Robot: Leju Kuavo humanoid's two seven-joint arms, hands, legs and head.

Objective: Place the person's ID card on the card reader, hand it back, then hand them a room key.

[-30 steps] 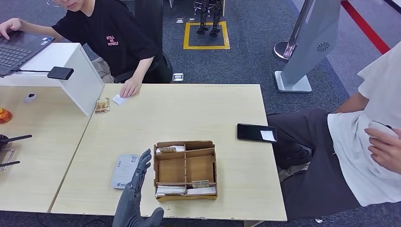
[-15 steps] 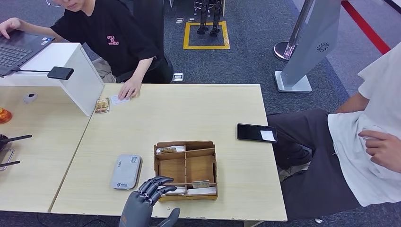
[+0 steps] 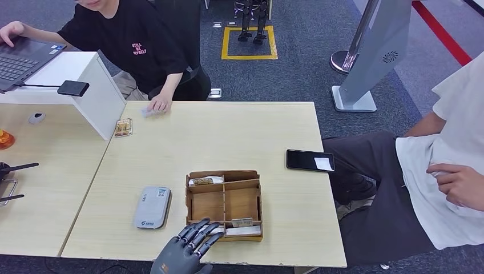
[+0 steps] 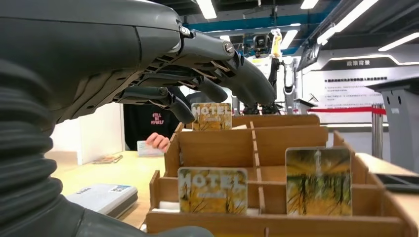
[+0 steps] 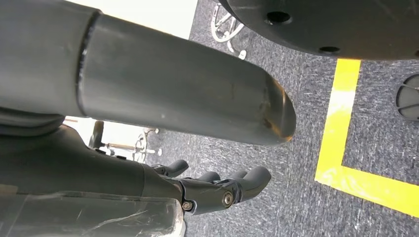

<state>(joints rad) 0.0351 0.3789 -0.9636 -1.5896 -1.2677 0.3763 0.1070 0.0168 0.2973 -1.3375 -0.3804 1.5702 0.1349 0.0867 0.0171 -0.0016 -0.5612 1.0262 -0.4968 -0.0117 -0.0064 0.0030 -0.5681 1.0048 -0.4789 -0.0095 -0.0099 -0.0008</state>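
Left hand [image 3: 185, 251] has moved down toward wooden tray [image 3: 224, 171].

Head view looks down on the table [image 3: 240, 137]; left wrist sits low beside it; right wrist faces floor.

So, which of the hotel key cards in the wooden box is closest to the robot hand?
The upright HOTEL card in the near left compartment, just under the left robot hand's fingertips; the other two cards stand farther from the fingers.

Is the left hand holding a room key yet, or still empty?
Empty. The left hand hovers with fingers spread above the near compartments of the wooden organizer; the hotel key cards stand untouched in their slots.
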